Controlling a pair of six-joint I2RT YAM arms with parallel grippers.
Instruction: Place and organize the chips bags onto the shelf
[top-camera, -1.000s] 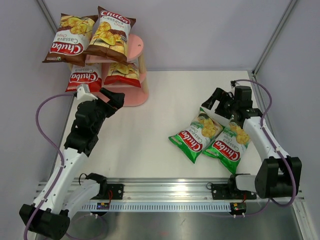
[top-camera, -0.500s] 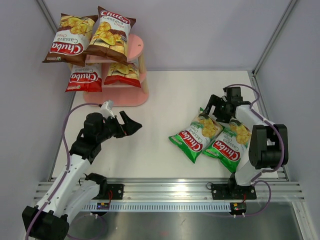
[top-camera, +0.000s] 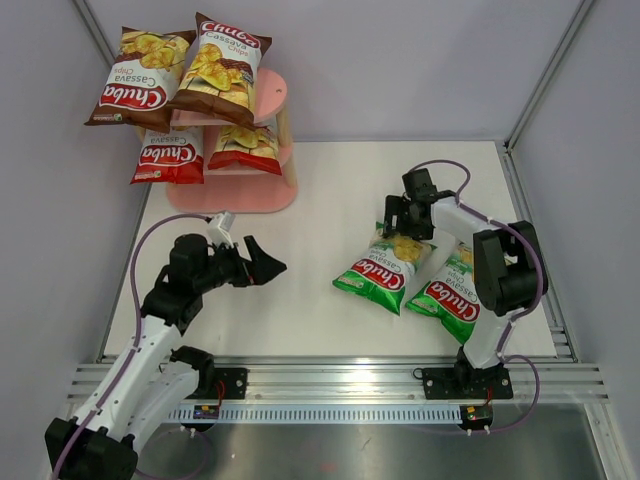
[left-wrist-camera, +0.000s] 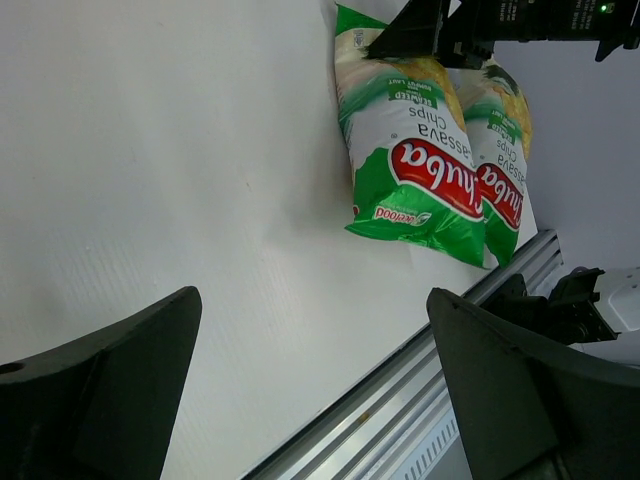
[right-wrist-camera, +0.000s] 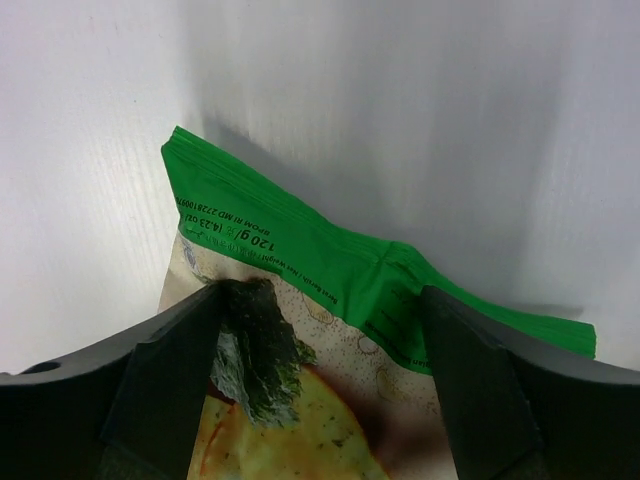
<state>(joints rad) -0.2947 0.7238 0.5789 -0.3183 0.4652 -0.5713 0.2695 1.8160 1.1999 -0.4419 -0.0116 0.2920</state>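
Right gripper (top-camera: 400, 215) is open and empty, its jaws straddling the far sealed end of a green chips bag (top-camera: 385, 272). Left gripper (top-camera: 248, 255) is wide open and empty. Step looks like grasping bag five: close, lift, carry to the shelf (top-camera: 272, 98) at the far left corner. The bag lies flat near the right edge, touching the second green bag (top-camera: 452, 290). Its long axis is diagonal, logo end toward the near edge.

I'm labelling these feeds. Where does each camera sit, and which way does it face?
Top external: above, behind the bases, looking down at shelf, left arm, right arm.
Left wrist: on left arm, facing green bags; own fingers low.
Right wrist: looking down at sealed edge of one green bag between its fingers.
Shared: all show that bag.
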